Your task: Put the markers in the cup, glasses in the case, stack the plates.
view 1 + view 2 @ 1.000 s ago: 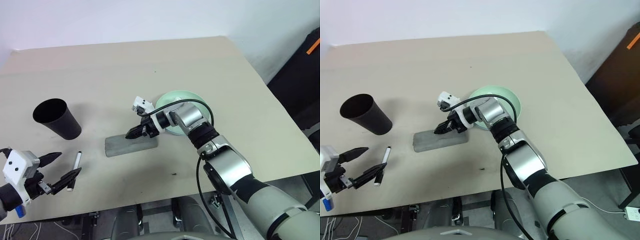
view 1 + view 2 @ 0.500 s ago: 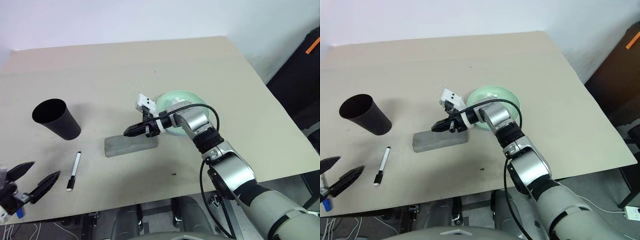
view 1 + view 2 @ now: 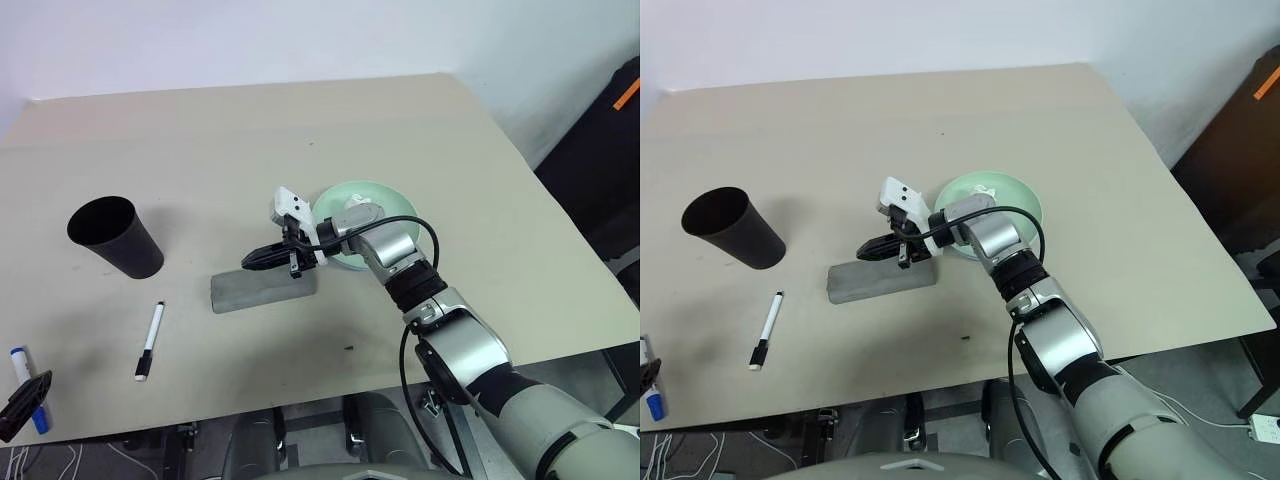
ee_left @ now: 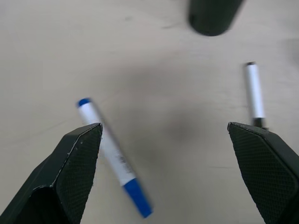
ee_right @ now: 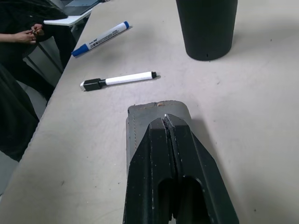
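I see the table from above — the black cup stands upright at the left. Near it lies the black-capped marker, and the blue-capped marker sits by the table's near left edge, just beside the left gripper. The right gripper, fingers pressed together, hangs over the closed grey case — the mint green plate lies behind it.

Flat beige tabletop lies under and all round right claw. Tiny dark speck on it, robot-side of claw. Person's hands off table edge, well beyond claw tips. Black object w/ orange tab far behind claw's arm.
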You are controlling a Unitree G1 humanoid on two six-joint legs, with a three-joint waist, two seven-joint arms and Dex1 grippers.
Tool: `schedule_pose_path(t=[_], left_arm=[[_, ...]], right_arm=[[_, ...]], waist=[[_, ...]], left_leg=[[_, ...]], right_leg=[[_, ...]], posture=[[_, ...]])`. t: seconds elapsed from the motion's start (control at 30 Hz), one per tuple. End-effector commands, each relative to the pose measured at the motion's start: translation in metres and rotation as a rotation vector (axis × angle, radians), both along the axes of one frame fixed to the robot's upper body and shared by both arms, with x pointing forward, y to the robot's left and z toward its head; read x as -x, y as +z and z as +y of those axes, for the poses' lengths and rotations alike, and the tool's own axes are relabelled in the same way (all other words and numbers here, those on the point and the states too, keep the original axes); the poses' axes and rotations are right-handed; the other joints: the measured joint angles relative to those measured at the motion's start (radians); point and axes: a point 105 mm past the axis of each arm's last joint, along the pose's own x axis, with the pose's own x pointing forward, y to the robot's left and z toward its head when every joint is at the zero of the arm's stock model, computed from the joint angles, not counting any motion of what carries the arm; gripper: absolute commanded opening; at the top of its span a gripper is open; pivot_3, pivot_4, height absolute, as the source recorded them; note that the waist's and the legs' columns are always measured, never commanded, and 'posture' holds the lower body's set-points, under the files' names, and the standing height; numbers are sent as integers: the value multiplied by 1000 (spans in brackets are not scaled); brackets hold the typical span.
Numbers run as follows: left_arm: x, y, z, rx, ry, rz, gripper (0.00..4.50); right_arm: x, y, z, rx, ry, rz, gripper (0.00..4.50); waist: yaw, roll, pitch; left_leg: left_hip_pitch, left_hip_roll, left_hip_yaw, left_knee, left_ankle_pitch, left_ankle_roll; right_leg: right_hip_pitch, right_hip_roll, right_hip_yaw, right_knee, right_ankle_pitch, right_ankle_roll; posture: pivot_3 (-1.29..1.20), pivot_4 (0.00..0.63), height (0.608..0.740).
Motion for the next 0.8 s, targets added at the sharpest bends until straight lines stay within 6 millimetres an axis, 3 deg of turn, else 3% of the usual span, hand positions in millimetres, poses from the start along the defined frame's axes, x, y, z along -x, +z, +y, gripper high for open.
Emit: schedule_pose_path(t=[0.03,0.27,0.43,0.77,0.8], left_arm=[[-1,0,8,-38,71,8,4500],[0,-19,31,-36,244,52,4500],[-14,-35,43,-28,308,52,4500],[-44,-58,44,18,282,77,4500],[-45,-59,44,25,279,85,4119]], right_arm=[[5,14,6,-45,34,-89,26],[1,16,7,-55,14,-120,26],[-1,16,4,-55,-5,-141,26],[-9,13,-6,-33,-58,-179,26],[-10,12,-7,-32,-62,-180,0]], waist=[[0,0,0],[0,0,0],[1,-1,-1],[1,-2,-1],[0,-2,-1]], left_leg=[[0,0,0,0,0,0],[0,0,0,0,0,0],[0,0,0,-1,0,0],[0,0,1,-1,0,0],[0,0,1,-1,0,0]], right_leg=[[0,0,0,0,0,0],[0,0,0,0,0,0],[0,0,0,1,0,0],[2,-2,0,1,1,-1],[2,-2,0,1,1,-1]], posture=[[0,150,735],[0,150,735],[0,150,735],[0,150,735],[0,150,735]])
